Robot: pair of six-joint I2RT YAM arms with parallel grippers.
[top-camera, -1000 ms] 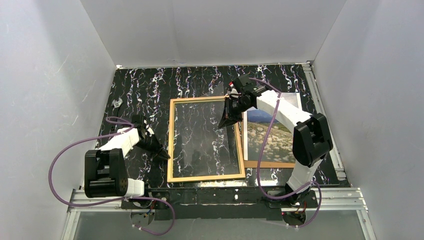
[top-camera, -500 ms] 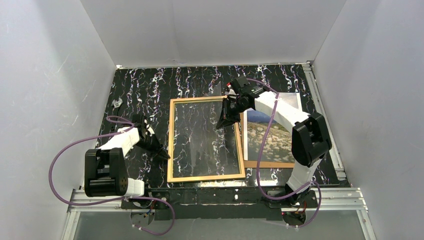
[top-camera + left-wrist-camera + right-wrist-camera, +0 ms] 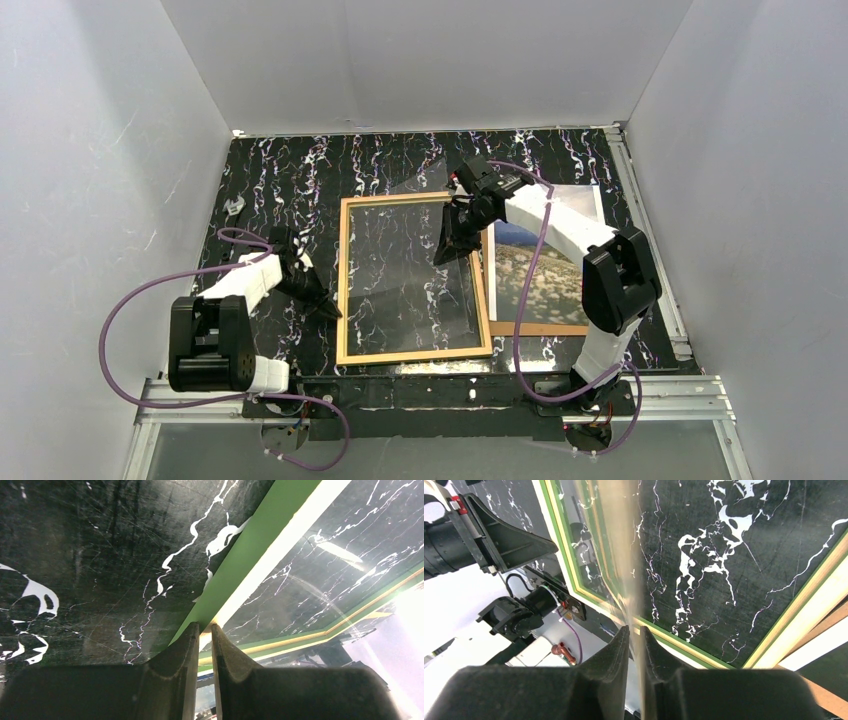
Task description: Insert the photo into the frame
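The frame lies flat mid-table, its tan side up; its green rail shows in the left wrist view and the right wrist view. The photo lies face up to the right of the frame, partly hidden by my right arm. My right gripper is shut on the edge of a clear sheet, held tilted over the frame's opening. My left gripper is shut, its tips touching the frame's left rail.
A brown backing board lies under the photo at the right. White walls close in the black marbled table on three sides. A metal rail runs along the near edge by the arm bases.
My right gripper has moved a little to the left with the clear sheet over the frame. My left gripper has stayed at the same spot on the frame's left rail.
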